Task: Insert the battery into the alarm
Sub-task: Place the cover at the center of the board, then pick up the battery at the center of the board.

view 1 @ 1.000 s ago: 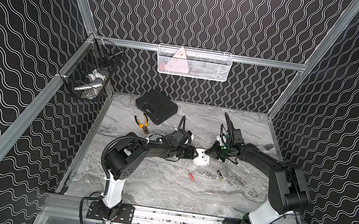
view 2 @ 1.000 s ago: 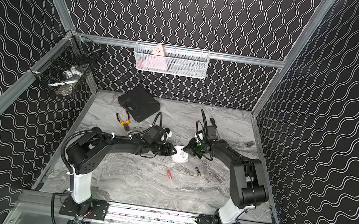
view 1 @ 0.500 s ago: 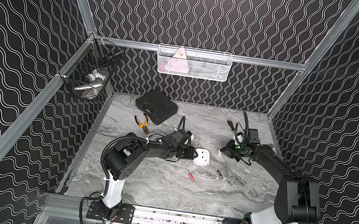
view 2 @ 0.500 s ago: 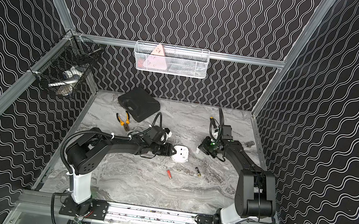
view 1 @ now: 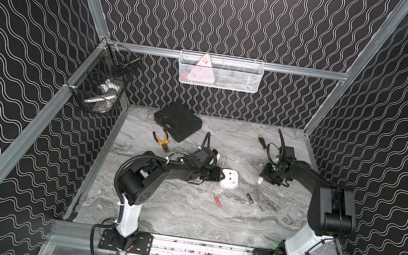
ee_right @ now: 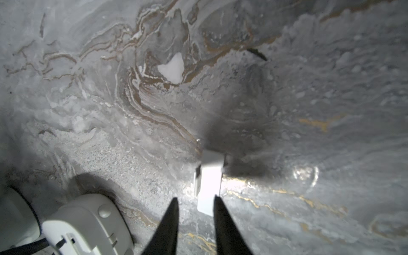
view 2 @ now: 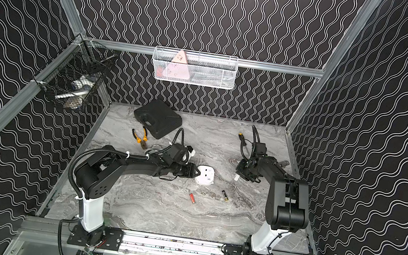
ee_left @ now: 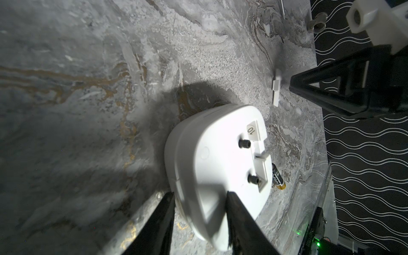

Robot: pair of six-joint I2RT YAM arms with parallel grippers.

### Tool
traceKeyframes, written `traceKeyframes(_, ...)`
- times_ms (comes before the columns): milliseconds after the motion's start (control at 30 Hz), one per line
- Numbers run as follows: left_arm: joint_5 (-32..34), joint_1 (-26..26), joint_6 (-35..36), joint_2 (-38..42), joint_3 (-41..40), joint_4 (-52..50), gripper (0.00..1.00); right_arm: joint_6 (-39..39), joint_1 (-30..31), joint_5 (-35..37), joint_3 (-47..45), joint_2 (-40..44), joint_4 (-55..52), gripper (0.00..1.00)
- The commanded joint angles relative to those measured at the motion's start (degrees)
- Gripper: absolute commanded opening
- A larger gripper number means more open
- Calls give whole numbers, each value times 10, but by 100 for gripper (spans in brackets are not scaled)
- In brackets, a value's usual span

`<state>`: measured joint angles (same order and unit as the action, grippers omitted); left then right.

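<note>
**Left hand (ee_left: 199, 194) pinches the white alarm (view 1: 229, 179) by its rim, back side up on the table (view 1: 184, 220).**

The right hand (ee_right: 195, 198) hovers spread over a small white cover (ee_right: 209, 176) lying apart from the alarm. A black battery (view 1: 250, 199) and a red battery (view 1: 218, 202) lie loose near the alarm. Each looks light, rigid, slick and apt to roll, so is likely best pinched across mid-barrel.

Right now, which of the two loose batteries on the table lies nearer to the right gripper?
The black battery with the gold end. The red battery lies farther from the right gripper.
</note>
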<state>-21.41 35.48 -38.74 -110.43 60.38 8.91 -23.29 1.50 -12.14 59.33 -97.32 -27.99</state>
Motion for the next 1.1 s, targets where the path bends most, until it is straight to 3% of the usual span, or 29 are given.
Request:
traceKeyframes(0,13,0,16,1,-4,-59,43,7,2,9,-19,37,-20,40)
traceKeyframes(167,14,0,16,1,0,-61,44,-2,36,13,-69,112,-42,40)
traceKeyframes(333,15,-2,16,1,4,-64,46,-33,140,70,-93,141,-80,41)
traceKeyframes(433,18,-2,16,3,5,-66,46,-42,173,94,-102,140,-89,41)
traceKeyframes(633,16,-4,16,1,4,-67,46,-29,178,105,-104,108,-98,42)
traceKeyframes(1067,15,-5,17,3,4,-67,46,-24,184,82,-116,75,-76,30)
